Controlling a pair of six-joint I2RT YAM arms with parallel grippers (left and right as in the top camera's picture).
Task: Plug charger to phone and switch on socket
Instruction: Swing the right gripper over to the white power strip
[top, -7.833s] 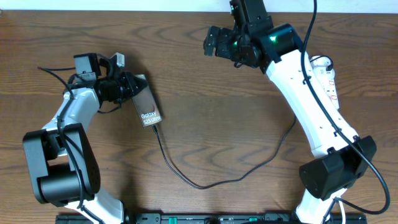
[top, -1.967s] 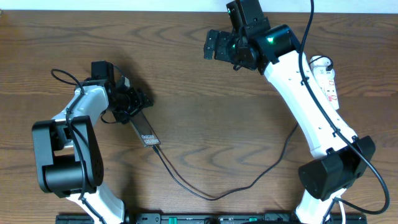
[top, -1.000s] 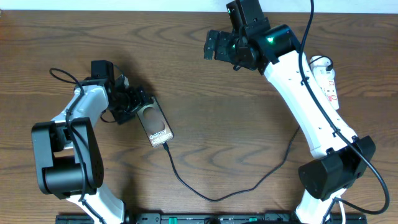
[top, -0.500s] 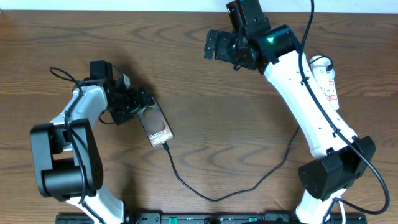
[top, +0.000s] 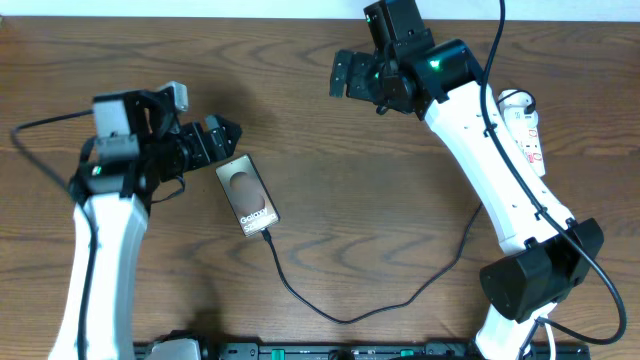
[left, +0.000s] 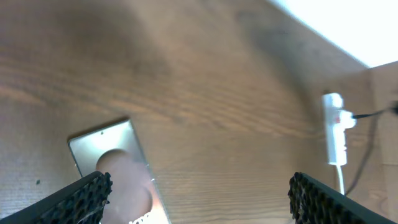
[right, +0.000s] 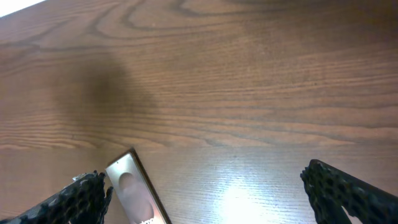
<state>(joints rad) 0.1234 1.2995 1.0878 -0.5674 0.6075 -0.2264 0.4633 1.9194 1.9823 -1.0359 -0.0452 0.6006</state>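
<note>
The phone (top: 248, 196) lies flat on the table, face up, white lettering at its near end. The charger (top: 340, 318) is a thin black cable; its plug tip (top: 265, 236) sits at the phone's near short end. My left gripper (top: 222, 142) hovers open just up and left of the phone, touching nothing. In the left wrist view the phone (left: 115, 171) lies by the left fingertip (left: 84, 196). My right gripper (top: 342, 76) hangs open and empty at the back centre. The white socket (top: 530, 130) lies at the right, partly behind the right arm.
The right arm's white link (top: 500, 170) crosses the right side of the table over the cable. The socket (left: 336, 127) shows far off in the left wrist view. The phone (right: 134, 186) shows low left in the right wrist view. The table's back edge (top: 200, 12) is light.
My left gripper has drawn back from the phone, up and to the left, and its arm has lifted. The phone stays flat where it was. The right arm has not moved.
</note>
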